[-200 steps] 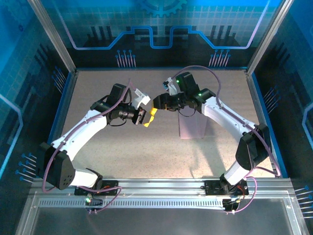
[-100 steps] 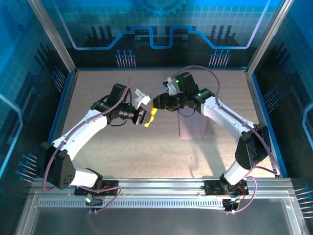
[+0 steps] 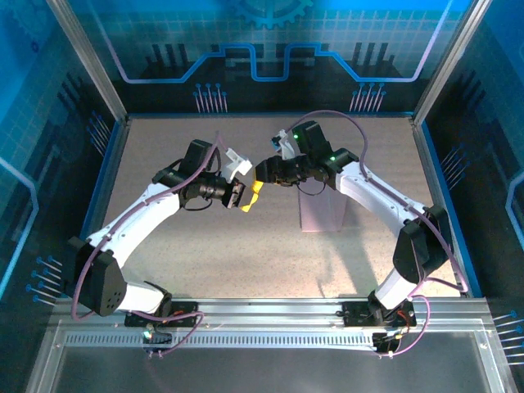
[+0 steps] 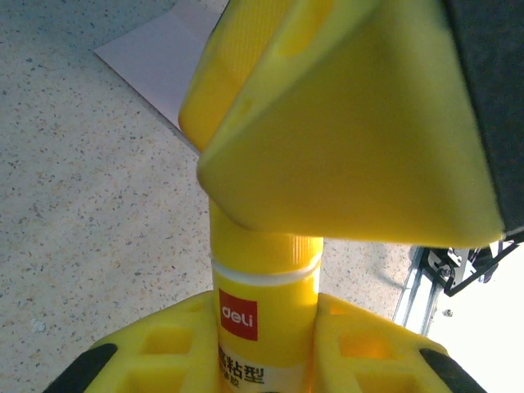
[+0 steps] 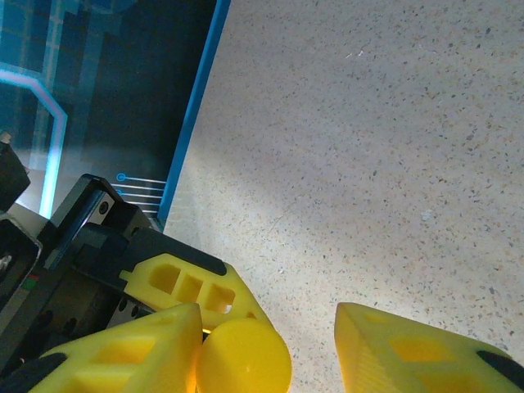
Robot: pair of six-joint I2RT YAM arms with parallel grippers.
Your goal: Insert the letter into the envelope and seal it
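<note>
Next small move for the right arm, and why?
Probably close the right gripper on the cap: the left gripper grips the glue stick, and the cap sits between the open right fingers, touching one, with a gap at the other.

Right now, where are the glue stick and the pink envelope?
glue stick [image 4: 266, 311], left wrist view, on its body beside the red logo.
envelope [image 3: 323, 214], top external view, on its bare near half.

I read "deli" in white on a red patch on the glue stick [image 4: 264, 278], held in my left tool [image 4: 266, 364], with Chinese characters "粘型" beneath.
</note>
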